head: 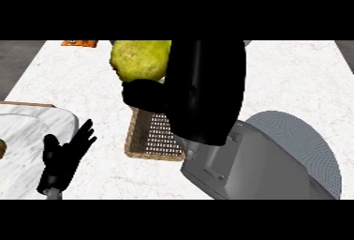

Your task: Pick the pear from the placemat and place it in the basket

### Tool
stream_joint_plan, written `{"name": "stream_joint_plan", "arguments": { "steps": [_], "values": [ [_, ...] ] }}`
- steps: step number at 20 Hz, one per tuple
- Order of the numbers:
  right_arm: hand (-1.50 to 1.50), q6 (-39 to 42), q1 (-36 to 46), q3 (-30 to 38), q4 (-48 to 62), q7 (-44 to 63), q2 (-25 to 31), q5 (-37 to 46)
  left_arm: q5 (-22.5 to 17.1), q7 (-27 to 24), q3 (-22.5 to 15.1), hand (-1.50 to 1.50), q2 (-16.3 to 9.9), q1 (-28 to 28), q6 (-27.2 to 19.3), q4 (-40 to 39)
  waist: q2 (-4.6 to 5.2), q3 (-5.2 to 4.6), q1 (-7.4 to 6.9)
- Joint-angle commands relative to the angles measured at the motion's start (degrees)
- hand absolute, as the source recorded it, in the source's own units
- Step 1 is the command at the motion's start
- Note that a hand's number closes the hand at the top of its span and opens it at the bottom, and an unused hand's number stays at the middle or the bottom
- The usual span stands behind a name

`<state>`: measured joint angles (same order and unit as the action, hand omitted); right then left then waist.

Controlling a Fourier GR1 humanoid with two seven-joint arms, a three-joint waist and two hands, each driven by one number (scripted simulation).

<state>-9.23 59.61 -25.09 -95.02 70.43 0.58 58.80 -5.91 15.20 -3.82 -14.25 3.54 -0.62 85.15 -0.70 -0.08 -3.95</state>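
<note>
Nearest me, my left hand rests open, fingers straight and pointing up, on the white marble table left of the basket; a grey slab lies just beyond it to the left. My right hand is raised above the wicker basket, its fingers curled round the pear, which hangs over the basket's far edge. The grey placemat lies right of the basket. Farthest off, something orange sits at the table's edge.

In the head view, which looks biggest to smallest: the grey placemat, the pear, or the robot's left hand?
1. Placemat, though the arm hides part of it.
2 and 3. Pear and left hand look about alike; the pear is raised toward the camera, so I won't rank them.
</note>
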Motion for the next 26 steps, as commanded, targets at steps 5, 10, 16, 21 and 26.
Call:
{"name": "stream_joint_plan", "arguments": {
  "steps": [5, 10, 16, 21, 26],
  "values": [
    [1.5, -10.1, 7.4, 3.8, 9.0, 14.7, -0.6, -3.7, 0.8, 3.1, -1.5, 0.0, 0.9, 1.4, -0.3, -3.0, 0.93, -0.16, -0.62],
    [1.5, -13.0, 8.4, 2.8, 12.1, 14.7, -0.6, -6.0, 2.1, 1.3, -1.1, 0.0, 1.3, 2.0, -1.7, -3.3, 0.79, -0.13, 0.24],
    [1.5, -5.1, 5.4, 2.0, 17.1, 14.8, -0.6, -0.4, 0.0, 1.2, 1.3, 0.0, 0.1, 4.0, -0.5, -3.5, 0.3, -0.12, 2.81],
    [-1.5, -3.2, 5.3, -2.2, 17.0, 14.8, -0.6, -1.5, 1.4, 1.2, 0.8, 0.0, 0.7, 5.5, -1.8, -2.5, 0.35, -0.03, 2.87],
    [-1.5, -2.2, 7.0, 1.4, 14.4, 14.1, -0.6, -1.0, 0.8, 0.7, 1.0, 0.0, 1.5, 4.9, -1.3, -3.7, 0.39, -0.01, 3.69]
  ]
}}
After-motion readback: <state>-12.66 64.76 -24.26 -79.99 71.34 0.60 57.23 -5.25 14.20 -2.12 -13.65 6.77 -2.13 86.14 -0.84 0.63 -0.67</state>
